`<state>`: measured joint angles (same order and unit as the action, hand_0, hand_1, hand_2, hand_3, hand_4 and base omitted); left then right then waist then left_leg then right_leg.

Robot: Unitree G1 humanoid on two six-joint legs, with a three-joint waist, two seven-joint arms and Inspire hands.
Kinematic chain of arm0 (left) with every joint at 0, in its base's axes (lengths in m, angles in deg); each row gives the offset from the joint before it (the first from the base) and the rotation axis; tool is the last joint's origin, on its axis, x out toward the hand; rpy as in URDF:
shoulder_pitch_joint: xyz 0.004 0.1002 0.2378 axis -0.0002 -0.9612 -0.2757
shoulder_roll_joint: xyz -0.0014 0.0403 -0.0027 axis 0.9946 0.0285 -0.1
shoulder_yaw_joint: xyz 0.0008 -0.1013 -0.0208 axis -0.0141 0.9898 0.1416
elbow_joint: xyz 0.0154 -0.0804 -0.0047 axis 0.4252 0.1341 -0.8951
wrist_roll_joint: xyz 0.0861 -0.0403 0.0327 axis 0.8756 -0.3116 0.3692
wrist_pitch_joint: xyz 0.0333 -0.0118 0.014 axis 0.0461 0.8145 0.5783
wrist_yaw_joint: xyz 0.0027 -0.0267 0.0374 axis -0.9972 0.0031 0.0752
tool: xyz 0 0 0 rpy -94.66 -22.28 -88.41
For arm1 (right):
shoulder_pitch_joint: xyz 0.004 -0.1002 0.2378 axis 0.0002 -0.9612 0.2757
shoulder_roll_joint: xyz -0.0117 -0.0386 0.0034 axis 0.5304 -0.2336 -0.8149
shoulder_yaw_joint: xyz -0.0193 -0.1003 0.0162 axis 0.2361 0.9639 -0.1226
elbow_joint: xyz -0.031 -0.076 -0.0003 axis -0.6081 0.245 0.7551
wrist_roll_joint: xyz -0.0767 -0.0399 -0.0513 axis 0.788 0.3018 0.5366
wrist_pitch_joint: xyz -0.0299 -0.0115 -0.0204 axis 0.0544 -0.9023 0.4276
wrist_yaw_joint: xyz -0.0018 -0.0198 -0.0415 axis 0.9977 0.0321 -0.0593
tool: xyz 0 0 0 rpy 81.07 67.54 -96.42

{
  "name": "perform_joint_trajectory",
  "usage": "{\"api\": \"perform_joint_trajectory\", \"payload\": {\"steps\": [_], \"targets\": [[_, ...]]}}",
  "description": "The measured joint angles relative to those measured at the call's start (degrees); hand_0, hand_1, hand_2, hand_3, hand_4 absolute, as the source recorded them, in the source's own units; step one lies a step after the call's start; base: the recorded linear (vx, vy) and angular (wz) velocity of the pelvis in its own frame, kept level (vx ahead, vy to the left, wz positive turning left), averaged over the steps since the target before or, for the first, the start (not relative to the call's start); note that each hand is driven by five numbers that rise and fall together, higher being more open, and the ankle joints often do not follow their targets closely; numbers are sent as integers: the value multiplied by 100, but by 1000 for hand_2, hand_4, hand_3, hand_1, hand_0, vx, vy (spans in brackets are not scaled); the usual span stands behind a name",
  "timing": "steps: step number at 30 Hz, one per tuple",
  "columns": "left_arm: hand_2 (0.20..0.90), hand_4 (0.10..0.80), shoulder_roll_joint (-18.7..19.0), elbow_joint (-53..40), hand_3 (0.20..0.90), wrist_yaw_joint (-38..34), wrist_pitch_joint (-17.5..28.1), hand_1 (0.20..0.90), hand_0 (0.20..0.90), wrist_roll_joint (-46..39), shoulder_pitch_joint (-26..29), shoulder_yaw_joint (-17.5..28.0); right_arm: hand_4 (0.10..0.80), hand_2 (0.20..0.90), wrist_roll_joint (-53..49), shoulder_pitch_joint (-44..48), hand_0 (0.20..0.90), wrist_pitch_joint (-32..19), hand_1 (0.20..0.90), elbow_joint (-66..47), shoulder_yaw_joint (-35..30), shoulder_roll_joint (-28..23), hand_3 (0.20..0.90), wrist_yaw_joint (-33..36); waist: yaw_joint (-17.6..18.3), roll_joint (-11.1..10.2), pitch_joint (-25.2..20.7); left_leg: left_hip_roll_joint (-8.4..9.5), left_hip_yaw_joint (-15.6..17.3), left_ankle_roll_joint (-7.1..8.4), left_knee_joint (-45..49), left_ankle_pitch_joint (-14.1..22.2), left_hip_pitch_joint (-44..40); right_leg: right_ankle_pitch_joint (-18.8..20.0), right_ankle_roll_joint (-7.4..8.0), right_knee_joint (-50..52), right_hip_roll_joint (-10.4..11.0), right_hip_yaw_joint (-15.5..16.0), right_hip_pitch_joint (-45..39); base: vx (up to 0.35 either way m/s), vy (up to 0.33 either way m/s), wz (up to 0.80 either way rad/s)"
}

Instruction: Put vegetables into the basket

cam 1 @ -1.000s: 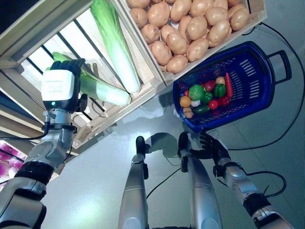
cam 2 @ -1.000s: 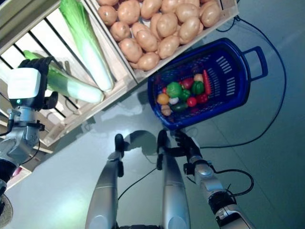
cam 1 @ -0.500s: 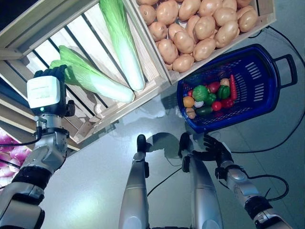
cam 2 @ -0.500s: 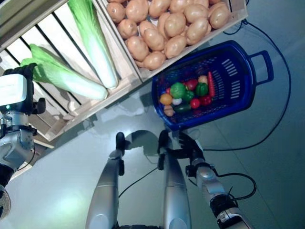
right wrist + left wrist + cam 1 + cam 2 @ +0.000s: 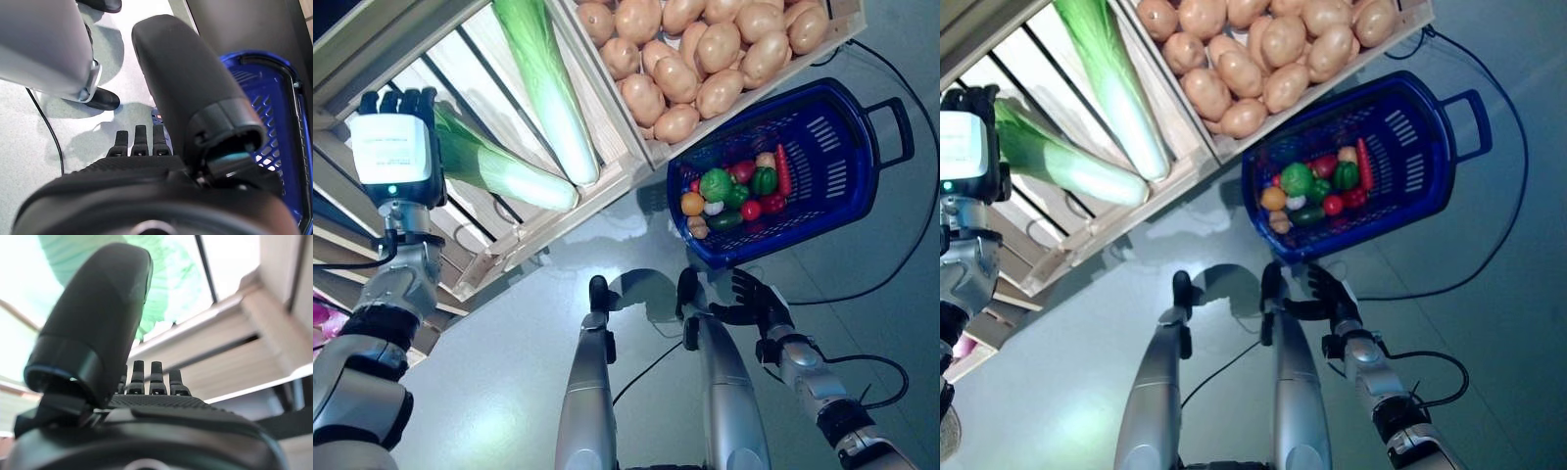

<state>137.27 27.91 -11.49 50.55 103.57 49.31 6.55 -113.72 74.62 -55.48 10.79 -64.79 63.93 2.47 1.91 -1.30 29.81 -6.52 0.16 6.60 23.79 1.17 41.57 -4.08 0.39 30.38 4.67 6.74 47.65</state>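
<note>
Since the preceding frames, the left hand point(image 5: 389, 147) had stayed raised near the cabbage's leafy end, fingers straight and slightly spread, holding nothing. The wooden crate point(image 5: 524, 240) held two napa cabbages point(image 5: 504, 176), still lying on its slats; the adjoining crate held potatoes point(image 5: 700, 59). On the grey floor point(image 5: 509, 372) stood the blue basket point(image 5: 847, 176), containing small mixed vegetables point(image 5: 734, 194). The right hand point(image 5: 754, 304) hung low beside the basket, fingers loosely extended and empty.
</note>
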Motion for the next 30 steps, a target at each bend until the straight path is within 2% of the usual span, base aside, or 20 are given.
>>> {"api": "perform_joint_trajectory", "payload": {"steps": [6,13,20,30], "targets": [[900,800,0,268,900,-144,65,900,900,85,167,-162,800,900,1,44,900,-56,900,-2,23,-17,900,0,20,-21,-1,-26,0,4,84,48,29,15,-25,13,-29,-10,3,-9,10,-2],[900,800,3,479,900,-117,150,900,900,96,434,-349,800,900,4,150,900,-104,900,-86,108,-30,900,7,26,-145,-1,-31,-10,-16,266,94,267,-3,-6,107,-28,-17,216,0,0,0],[900,800,5,730,900,204,231,900,900,78,448,-425,800,900,2,159,900,-104,900,-114,113,-42,900,38,22,-162,0,-32,-17,-16,257,93,295,-2,-5,112,-26,-11,244,0,0,0],[900,800,178,717,900,724,412,900,900,-369,566,-448,800,900,2,199,900,-104,900,-163,111,-74,900,69,21,-163,0,-30,-12,-21,249,97,357,-3,-4,90,-21,-9,299,0,0,0]]}}
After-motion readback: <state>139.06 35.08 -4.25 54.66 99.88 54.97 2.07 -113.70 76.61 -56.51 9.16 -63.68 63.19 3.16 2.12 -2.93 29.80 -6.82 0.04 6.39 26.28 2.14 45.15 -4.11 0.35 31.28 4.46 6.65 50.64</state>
